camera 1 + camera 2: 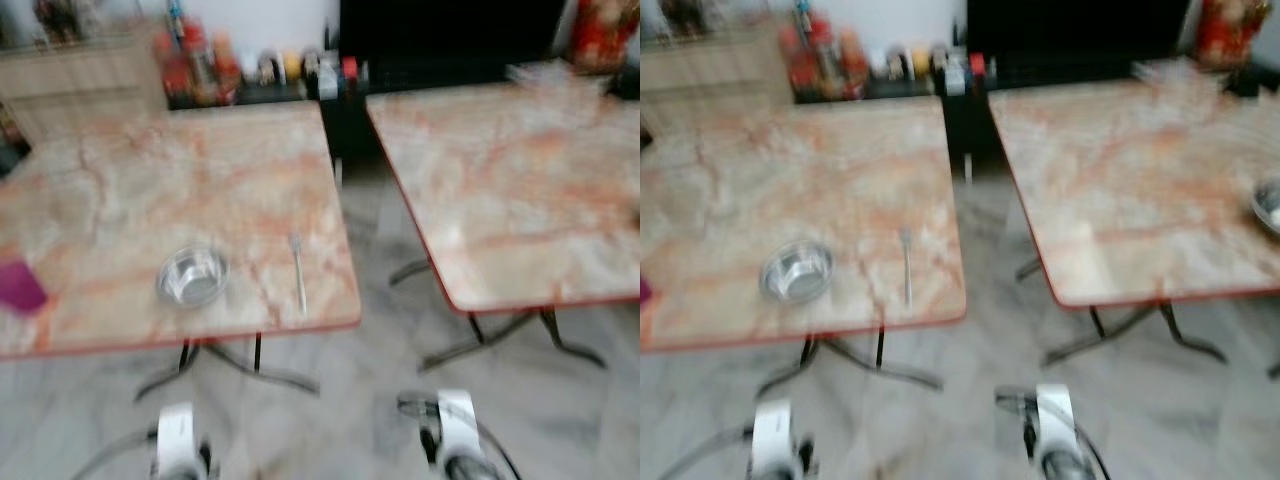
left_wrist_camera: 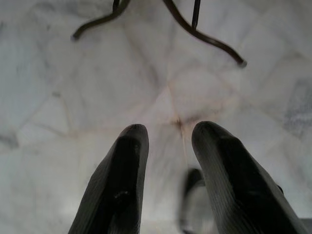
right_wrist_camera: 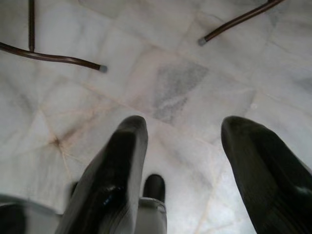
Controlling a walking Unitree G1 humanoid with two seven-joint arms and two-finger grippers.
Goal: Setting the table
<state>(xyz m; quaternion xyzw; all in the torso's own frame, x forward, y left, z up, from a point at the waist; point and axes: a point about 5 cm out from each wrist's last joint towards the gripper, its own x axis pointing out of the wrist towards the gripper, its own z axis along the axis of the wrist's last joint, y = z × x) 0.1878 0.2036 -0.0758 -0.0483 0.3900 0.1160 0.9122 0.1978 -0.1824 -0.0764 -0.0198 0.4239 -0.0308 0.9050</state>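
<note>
Steel bowl (image 1: 191, 277) and fork (image 1: 298, 272) at lower right on the left table (image 1: 120, 190), fork lengthwise; nearer the left gripper (image 2: 168, 146), spread, empty; right gripper (image 3: 187, 146) likewise

Both arms hang low at the robot's front, pointing down at the floor, and the head views are blurred. The left arm (image 1: 176, 440) shows at the bottom left of the head view, the right arm (image 1: 450, 430) at the bottom right. The left gripper (image 2: 168, 170) has its two black fingers (image 2: 122, 185) slightly apart, with nothing between them. The right gripper (image 3: 187, 170) has its fingers (image 3: 114, 180) spread wider, also with nothing between.
</note>
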